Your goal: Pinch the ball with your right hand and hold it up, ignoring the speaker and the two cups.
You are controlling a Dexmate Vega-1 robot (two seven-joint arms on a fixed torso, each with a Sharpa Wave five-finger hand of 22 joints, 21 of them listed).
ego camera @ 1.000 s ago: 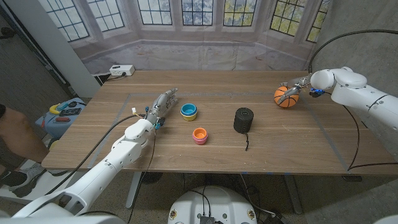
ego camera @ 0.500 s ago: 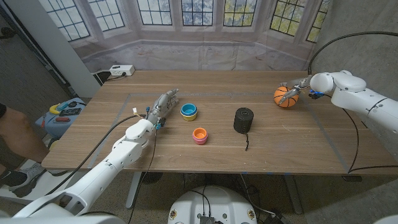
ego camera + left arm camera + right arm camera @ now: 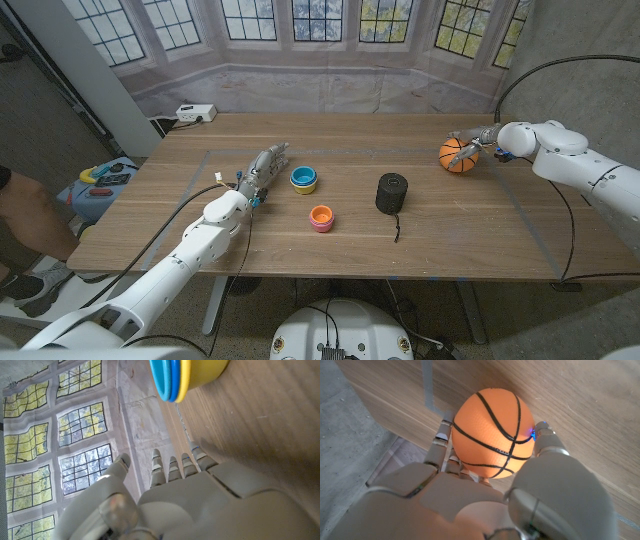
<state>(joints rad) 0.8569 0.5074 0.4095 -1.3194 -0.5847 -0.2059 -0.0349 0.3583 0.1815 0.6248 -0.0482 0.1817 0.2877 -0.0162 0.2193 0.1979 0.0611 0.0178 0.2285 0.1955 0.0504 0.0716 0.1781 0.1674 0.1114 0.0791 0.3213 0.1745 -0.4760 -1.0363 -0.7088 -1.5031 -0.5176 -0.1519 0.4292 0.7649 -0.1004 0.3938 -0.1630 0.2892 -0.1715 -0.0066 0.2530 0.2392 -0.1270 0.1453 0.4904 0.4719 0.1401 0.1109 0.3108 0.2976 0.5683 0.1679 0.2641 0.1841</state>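
A small orange basketball (image 3: 456,155) with black seams is at the table's far right, resting on the wood within my open right hand (image 3: 476,143). In the right wrist view the ball (image 3: 494,435) sits between the thumb and fingers (image 3: 441,438) of that hand (image 3: 470,495). My left hand (image 3: 262,168) waits at the table's left, fingers straight and apart, holding nothing; the left wrist view shows its fingers (image 3: 172,467) just short of the blue-and-yellow cup (image 3: 187,375).
A blue-and-yellow cup (image 3: 304,179) and an orange-and-pink cup (image 3: 321,217) stand mid-table. A black cylindrical speaker (image 3: 391,193) with a trailing cord stands to their right. A white power strip (image 3: 196,113) lies at the back left corner.
My right hand and the ball have barely moved. The left arm, cups and speaker have not moved.
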